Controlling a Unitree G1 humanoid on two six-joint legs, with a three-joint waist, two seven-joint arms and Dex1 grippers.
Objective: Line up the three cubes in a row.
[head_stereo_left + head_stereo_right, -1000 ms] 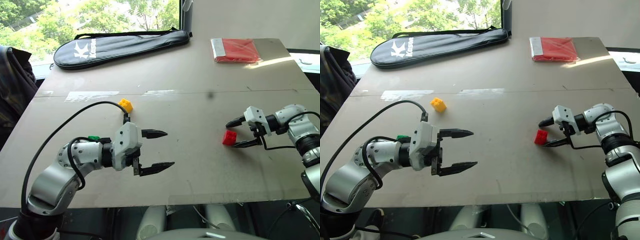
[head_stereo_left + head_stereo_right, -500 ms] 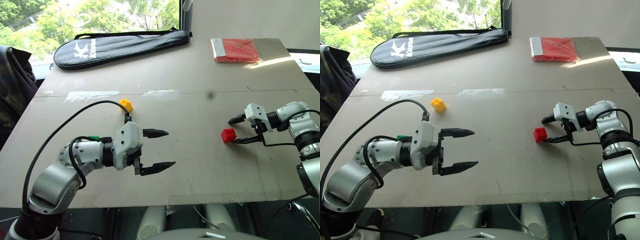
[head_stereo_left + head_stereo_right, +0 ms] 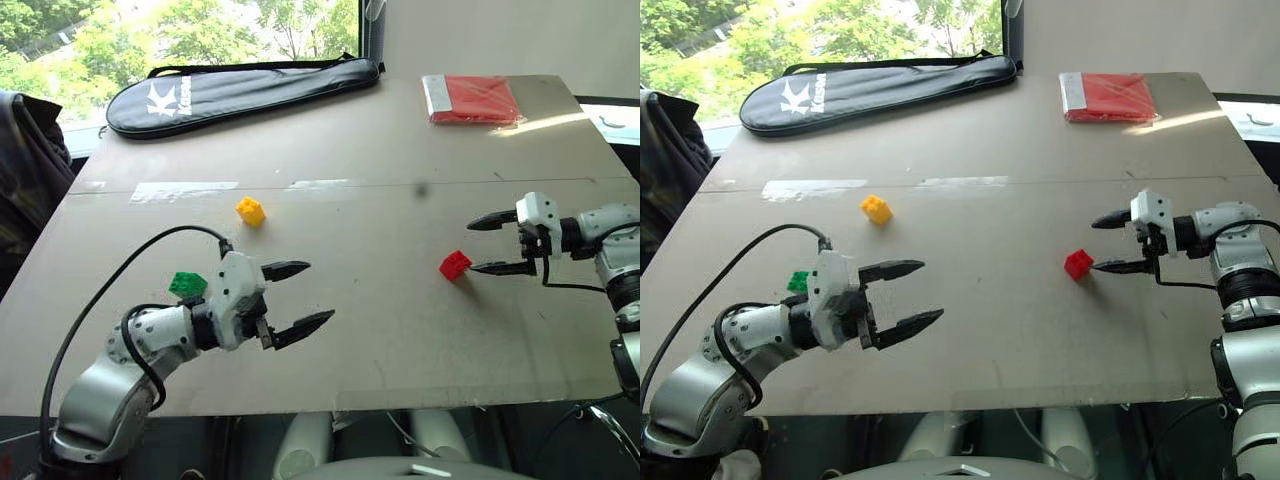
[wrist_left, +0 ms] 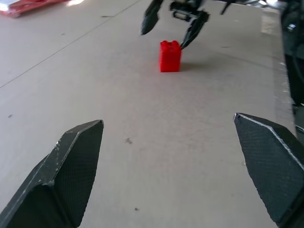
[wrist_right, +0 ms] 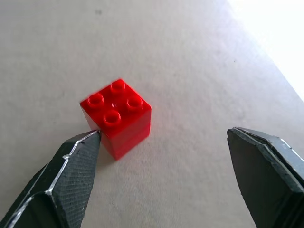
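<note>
Three cubes lie apart on the brown table (image 3: 400,340). The yellow cube (image 3: 250,211) is left of the middle, and the green cube (image 3: 187,285) sits nearer and further left, right behind my left wrist. The red cube (image 3: 454,265) stands upright at the right, studs up. My left gripper (image 3: 318,292) hovers open and empty, pointing right across the table; its wrist view shows the red cube (image 4: 170,56) far ahead. My right gripper (image 3: 472,247) is open just right of the red cube (image 5: 117,116), whose corner lies close to one fingertip (image 5: 88,142); whether they touch I cannot tell.
A long black racket bag (image 3: 240,90) lies along the far left edge. A flat red packet (image 3: 470,100) rests at the far right. A dark garment (image 3: 25,170) hangs past the table's left side. The near table edge runs just below my left gripper.
My right gripper drew back to the right and rose, leaving the red cube on the table outside its fingers. My left arm sank and shifted left, uncovering the green cube.
</note>
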